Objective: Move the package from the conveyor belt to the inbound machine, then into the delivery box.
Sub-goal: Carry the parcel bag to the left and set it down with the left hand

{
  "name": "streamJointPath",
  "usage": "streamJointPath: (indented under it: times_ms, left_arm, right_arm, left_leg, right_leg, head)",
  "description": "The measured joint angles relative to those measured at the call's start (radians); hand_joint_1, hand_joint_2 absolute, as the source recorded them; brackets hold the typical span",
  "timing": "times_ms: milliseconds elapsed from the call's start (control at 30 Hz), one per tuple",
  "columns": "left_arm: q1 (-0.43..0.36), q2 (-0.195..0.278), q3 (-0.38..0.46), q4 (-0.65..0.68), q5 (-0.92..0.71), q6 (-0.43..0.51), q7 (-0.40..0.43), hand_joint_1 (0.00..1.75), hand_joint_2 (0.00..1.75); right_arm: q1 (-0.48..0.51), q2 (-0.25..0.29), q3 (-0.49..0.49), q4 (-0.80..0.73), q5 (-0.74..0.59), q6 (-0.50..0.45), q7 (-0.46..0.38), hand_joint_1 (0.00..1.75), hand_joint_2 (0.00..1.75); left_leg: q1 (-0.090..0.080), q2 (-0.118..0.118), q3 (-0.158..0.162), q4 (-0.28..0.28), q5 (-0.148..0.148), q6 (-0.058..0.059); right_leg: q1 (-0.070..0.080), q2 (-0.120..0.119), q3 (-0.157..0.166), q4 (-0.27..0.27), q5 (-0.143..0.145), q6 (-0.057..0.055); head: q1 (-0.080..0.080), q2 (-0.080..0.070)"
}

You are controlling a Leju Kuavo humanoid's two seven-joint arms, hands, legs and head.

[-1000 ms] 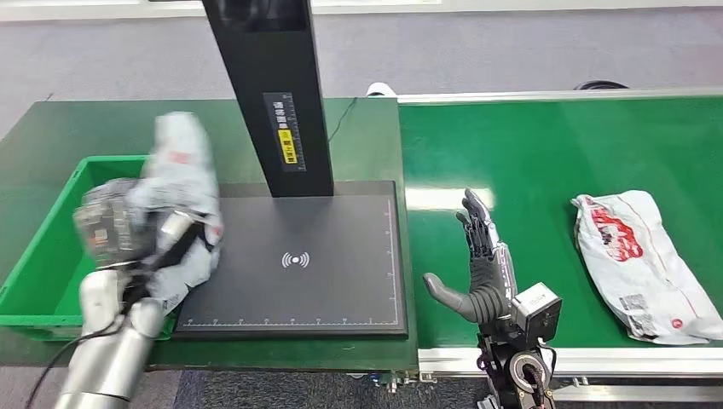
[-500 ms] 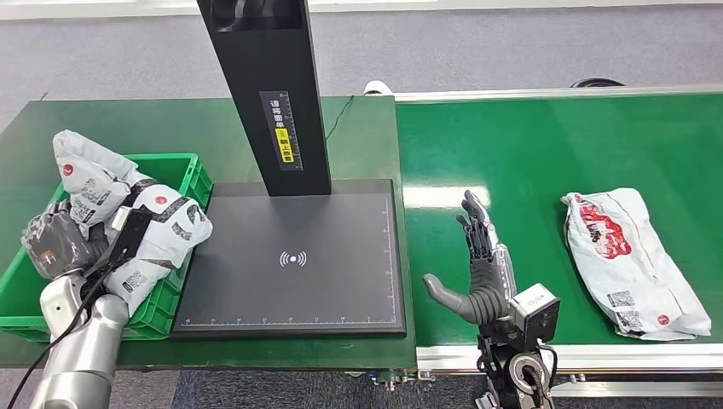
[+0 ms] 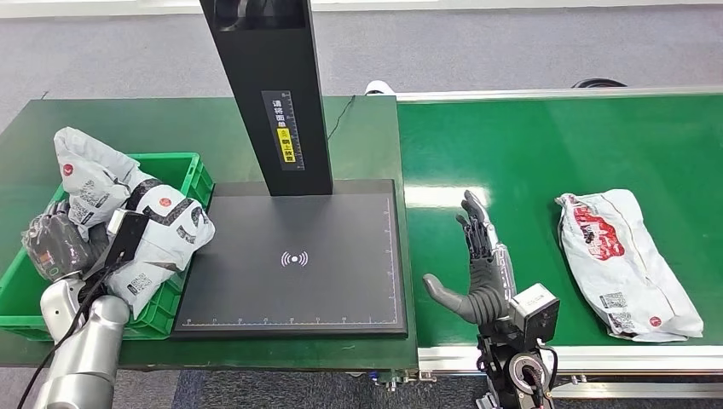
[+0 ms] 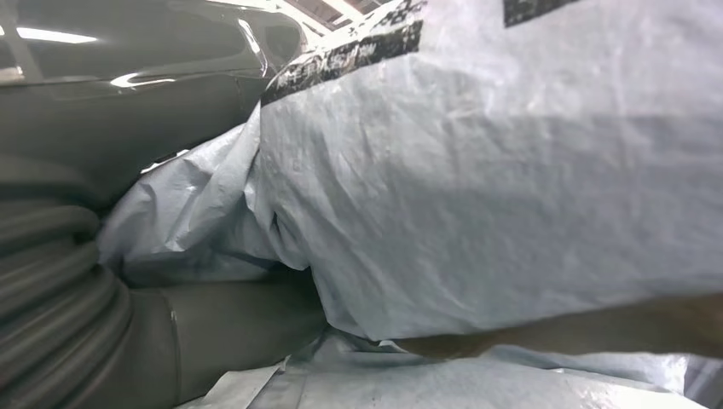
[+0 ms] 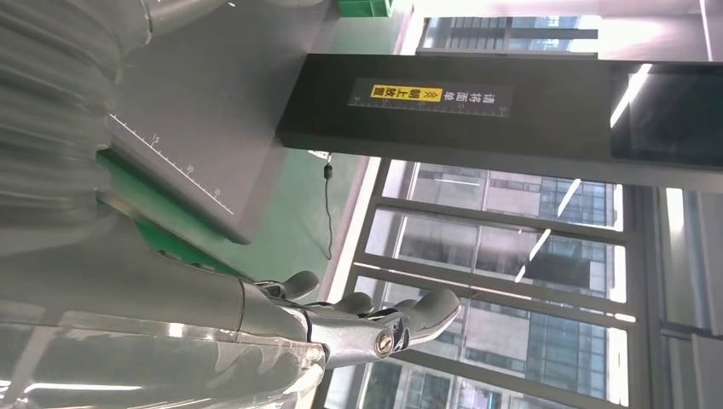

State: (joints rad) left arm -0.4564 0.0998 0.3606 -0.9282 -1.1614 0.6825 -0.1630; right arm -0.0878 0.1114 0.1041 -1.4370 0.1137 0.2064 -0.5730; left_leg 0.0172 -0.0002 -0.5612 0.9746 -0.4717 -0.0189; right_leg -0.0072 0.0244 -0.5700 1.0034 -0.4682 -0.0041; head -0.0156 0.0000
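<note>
The grey poly-mailer package (image 3: pixel 145 230) is gripped in the left hand (image 3: pixel 58 245), whose dark fingers wrap its crumpled middle, and it hangs over the near right corner of the green delivery box (image 3: pixel 194 173), past the black scan pad of the inbound machine (image 3: pixel 294 260), so by my reading it is placed for letting go into the box. The right hand (image 3: pixel 477 268) stands upright at the near edge of the conveyor belt (image 3: pixel 529 145), fingers spread and holding nothing, probably parked ready for the second white package (image 3: pixel 627 264) lying flat on the belt, well apart from it.
</note>
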Motion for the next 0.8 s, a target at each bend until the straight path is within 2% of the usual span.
streamJointPath:
  times_ms: [133,333,400,500,567,800]
  left_arm:
    - [0.004,-0.005,0.005,-0.011,-0.005,0.000,-0.015,1.75,1.75]
    - [0.018,-0.060,0.117,-0.147,-0.084,0.000,-0.183,1.75,1.75]
    - [0.016,-0.086,0.176,-0.194,-0.080,0.000,-0.260,1.75,1.75]
    - [0.005,-0.130,0.298,-0.274,0.011,0.000,-0.448,1.75,1.75]
    - [-0.002,-0.150,0.369,-0.321,0.068,0.000,-0.516,1.75,1.75]
    - [-0.008,-0.178,0.473,-0.466,0.183,0.000,-0.537,1.75,1.75]
  right_arm:
    - [0.000,0.000,0.000,0.000,0.000,0.000,0.000,0.00,1.75]
    - [-0.001,0.000,0.003,0.000,0.000,-0.002,0.001,0.00,1.75]
    - [-0.001,0.000,0.005,0.000,-0.001,-0.006,0.001,0.00,1.75]
    - [-0.002,0.000,0.011,0.002,-0.005,-0.014,0.001,0.00,1.75]
    - [-0.004,0.000,0.016,0.004,-0.012,-0.021,0.001,0.00,1.75]
    - [-0.014,-0.001,0.036,0.017,-0.022,-0.033,0.001,0.00,1.75]
  left_leg:
    - [0.000,0.000,0.000,0.000,0.000,0.000]
    - [0.000,0.001,-0.002,0.000,0.000,0.000]
    - [0.000,0.002,-0.002,0.000,0.000,0.000]
    - [0.000,0.002,-0.003,0.000,0.000,0.000]
    - [0.000,0.001,-0.003,0.000,0.000,0.000]
    - [0.001,0.000,-0.005,0.000,0.000,0.000]
  right_leg:
    - [0.000,0.000,-0.001,0.000,0.000,0.000]
    - [0.000,0.001,-0.002,0.000,0.000,0.000]
    - [0.000,0.001,-0.003,0.000,0.000,0.000]
    - [0.000,0.001,-0.004,0.000,0.000,0.000]
    - [0.000,0.001,-0.004,0.000,0.000,0.000]
    - [0.001,0.000,-0.004,0.000,0.000,0.000]
  head:
    - [0.000,0.000]
    - [0.000,0.000]
    - [0.000,0.000]
    - [0.000,0.000]
    - [0.000,0.000]
    - [0.000,0.000]
